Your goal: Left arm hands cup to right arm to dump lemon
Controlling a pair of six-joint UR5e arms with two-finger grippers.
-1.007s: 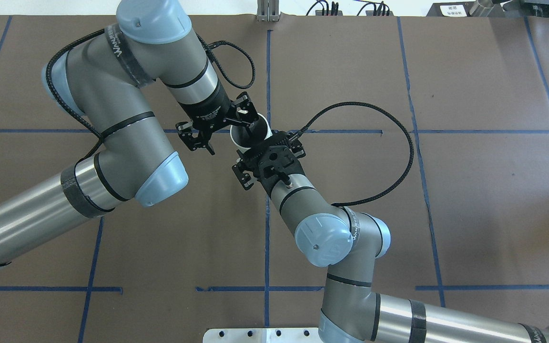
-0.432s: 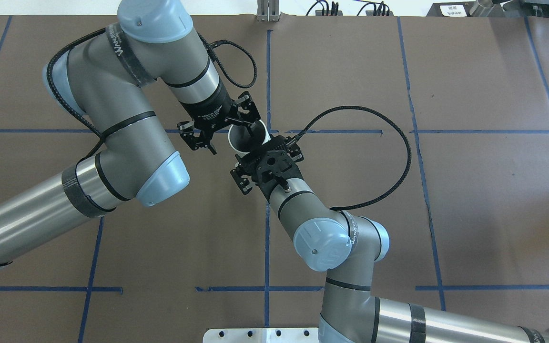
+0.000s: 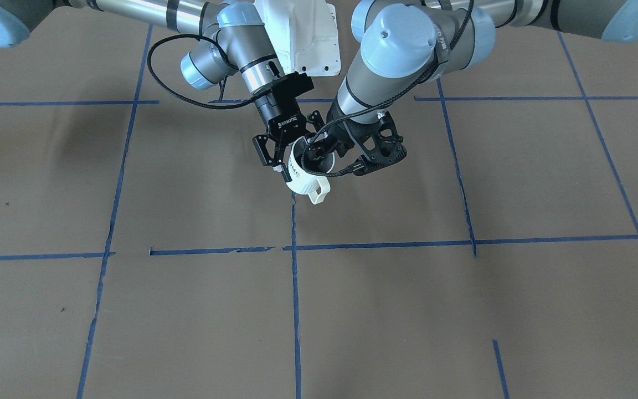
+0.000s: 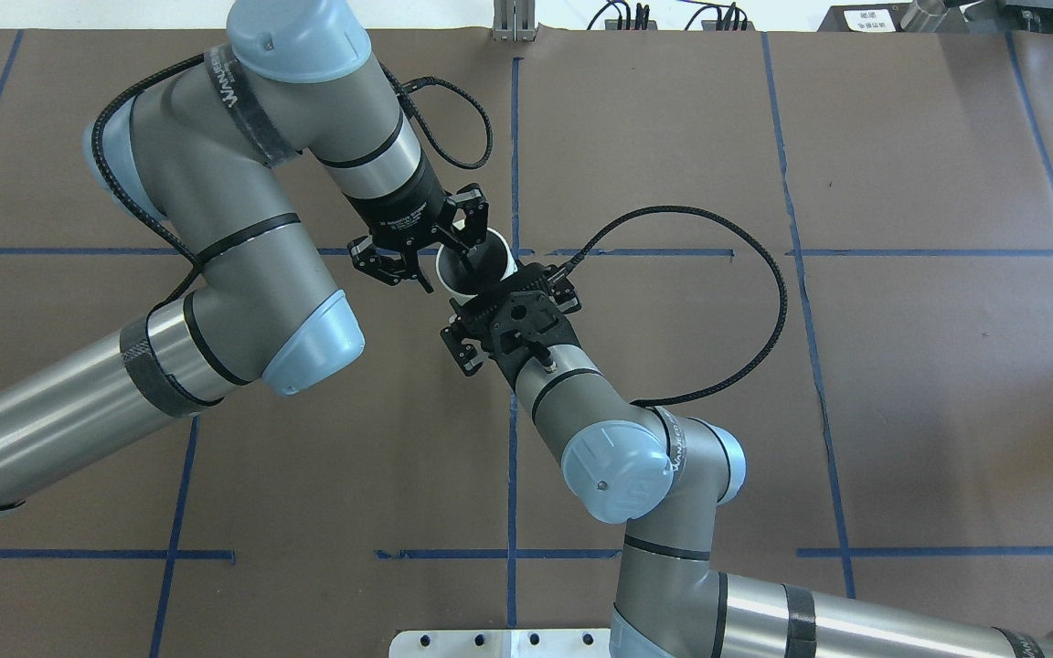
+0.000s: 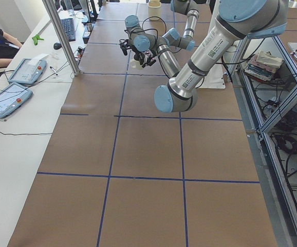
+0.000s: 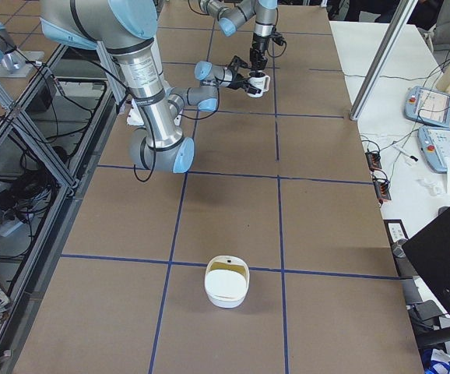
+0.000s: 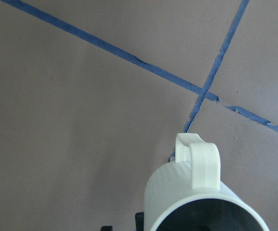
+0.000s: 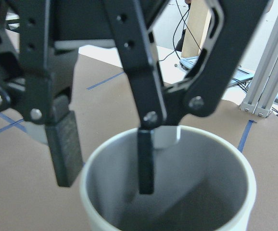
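Overhead: left gripper [image 4: 449, 274], at ten o'clock from the cup [image 4: 476, 272], has narrowed, fingers [image 8: 62, 144] still apart astride its rim. Right gripper [image 3: 297, 162], at five o'clock, clasps the raised cup's body, edging toward nine.

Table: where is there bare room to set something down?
Crowded only mid-table, where the left gripper and right gripper meet at the cup. The taped squares between them and the operators' edge are bare, as are those toward the robot's right, up to the white bowl.
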